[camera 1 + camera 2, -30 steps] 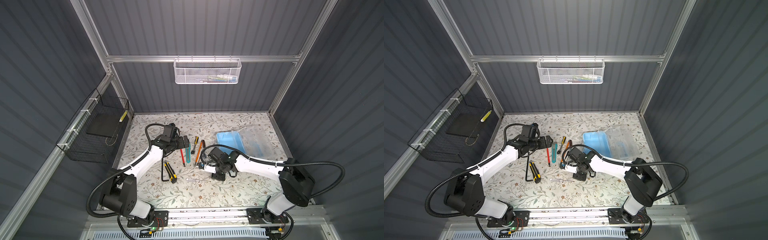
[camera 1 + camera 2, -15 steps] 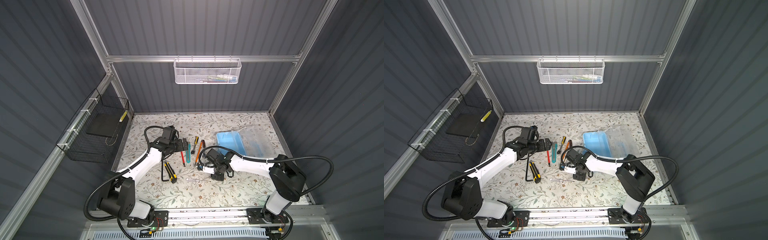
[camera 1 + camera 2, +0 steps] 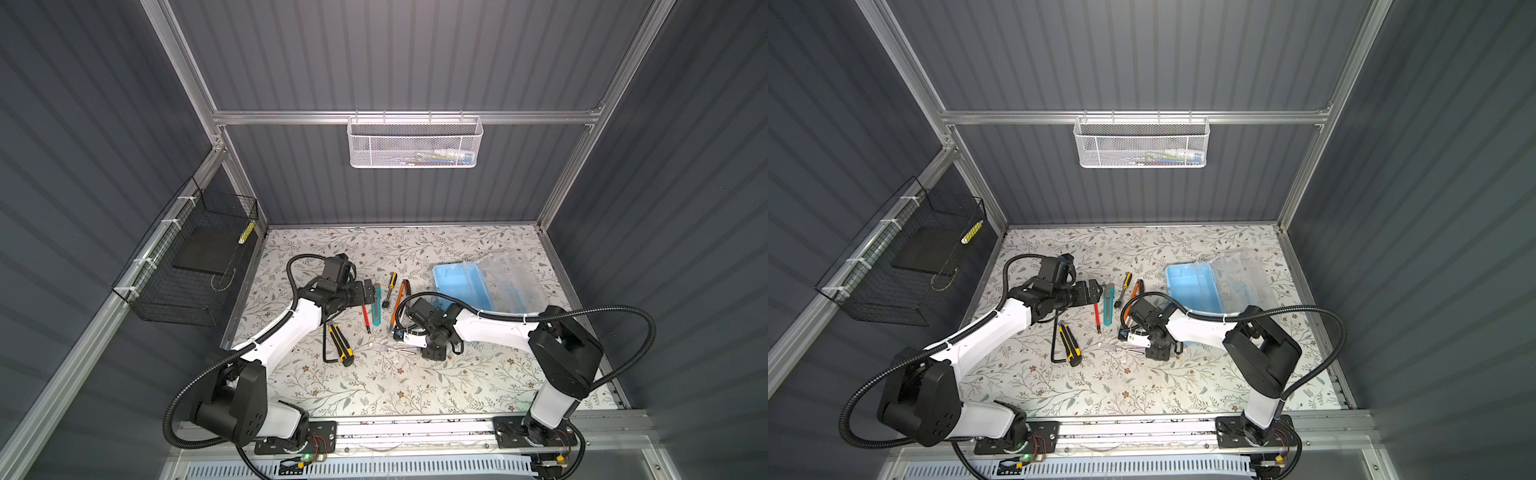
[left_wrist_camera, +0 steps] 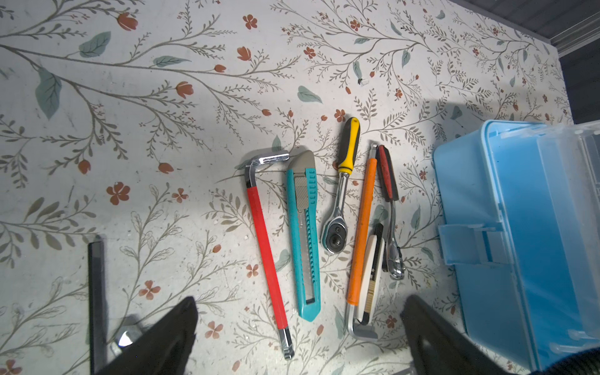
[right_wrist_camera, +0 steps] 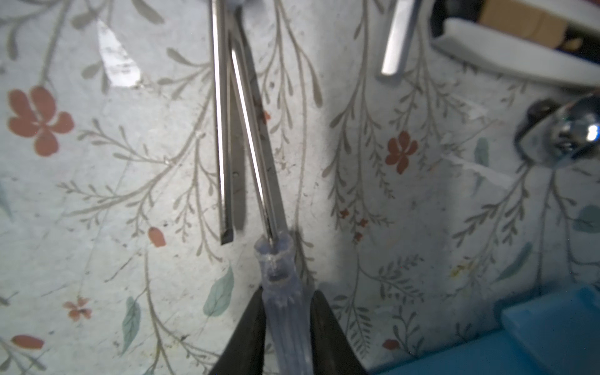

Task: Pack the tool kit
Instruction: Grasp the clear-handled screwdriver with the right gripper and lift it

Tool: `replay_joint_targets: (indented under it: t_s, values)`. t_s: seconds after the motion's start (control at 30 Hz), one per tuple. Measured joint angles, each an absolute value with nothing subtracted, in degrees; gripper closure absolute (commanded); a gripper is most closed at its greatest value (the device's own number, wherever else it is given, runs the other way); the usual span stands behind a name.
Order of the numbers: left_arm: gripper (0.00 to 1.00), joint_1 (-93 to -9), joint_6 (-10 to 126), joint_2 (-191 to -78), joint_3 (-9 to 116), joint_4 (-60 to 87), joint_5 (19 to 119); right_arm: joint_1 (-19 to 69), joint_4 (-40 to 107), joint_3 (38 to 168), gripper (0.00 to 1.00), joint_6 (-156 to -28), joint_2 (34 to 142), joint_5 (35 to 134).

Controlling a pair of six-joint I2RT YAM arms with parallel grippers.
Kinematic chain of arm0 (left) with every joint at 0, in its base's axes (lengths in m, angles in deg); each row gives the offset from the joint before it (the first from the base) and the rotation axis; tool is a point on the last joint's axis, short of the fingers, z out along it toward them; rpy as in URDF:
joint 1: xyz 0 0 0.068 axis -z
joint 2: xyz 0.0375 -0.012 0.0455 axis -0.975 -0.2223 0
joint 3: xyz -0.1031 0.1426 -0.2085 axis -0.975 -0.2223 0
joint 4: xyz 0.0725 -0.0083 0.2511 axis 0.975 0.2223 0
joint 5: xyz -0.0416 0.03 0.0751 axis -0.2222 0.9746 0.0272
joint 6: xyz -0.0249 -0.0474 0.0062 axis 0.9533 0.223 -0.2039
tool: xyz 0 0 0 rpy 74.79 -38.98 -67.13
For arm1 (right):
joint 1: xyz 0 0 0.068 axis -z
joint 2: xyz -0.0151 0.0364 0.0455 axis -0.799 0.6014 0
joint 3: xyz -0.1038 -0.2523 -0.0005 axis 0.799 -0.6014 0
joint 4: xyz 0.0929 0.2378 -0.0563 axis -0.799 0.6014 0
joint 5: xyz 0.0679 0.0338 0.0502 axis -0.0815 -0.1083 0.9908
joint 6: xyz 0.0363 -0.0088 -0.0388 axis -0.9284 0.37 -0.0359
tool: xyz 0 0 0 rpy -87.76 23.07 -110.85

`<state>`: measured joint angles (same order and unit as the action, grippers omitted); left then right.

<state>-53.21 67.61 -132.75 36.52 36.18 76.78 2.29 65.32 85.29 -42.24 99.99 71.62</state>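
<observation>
Near the blue box (image 3: 457, 286), flat on the table (image 3: 374, 386), lies a light, stiff, probably slippery screwdriver (image 5: 279, 276); the right gripper (image 5: 287, 295) has its jaws either side of the clear ribbed handle, the best hold; whether clamped, I cannot tell; the left gripper (image 4: 298, 305) gapes empty.

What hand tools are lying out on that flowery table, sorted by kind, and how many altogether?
Utility knives: 3 (teal, yellow-black, white)
Hex keys: 3 (red, orange, black)
Ratchets: 2 (yellow-handled, red-handled)
Screwdrivers: 2 (one, another)
Total: 10

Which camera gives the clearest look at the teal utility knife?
The left wrist view: the teal utility knife lies whole and large between the red hex key and the ratchet. Both top views show it small; the right wrist view misses it.
</observation>
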Motion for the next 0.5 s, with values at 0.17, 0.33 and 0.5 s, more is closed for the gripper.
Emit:
replay_joint_targets:
  t_s: [0.17,0.33,0.5]
  values:
    - [0.00,-53.2,67.6,-132.7,36.3,36.2,76.8,2.3,65.3,85.3,0.83,-42.3,100.0,71.4]
    - [0.00,-53.2,67.2,-132.7,35.6,36.1,76.5,2.3,65.4,85.3,0.89,-42.6,99.9,71.3]
    - [0.00,-53.2,66.6,-132.5,34.2,36.2,76.6,2.3,65.4,85.3,0.93,-44.0,98.9,71.4]
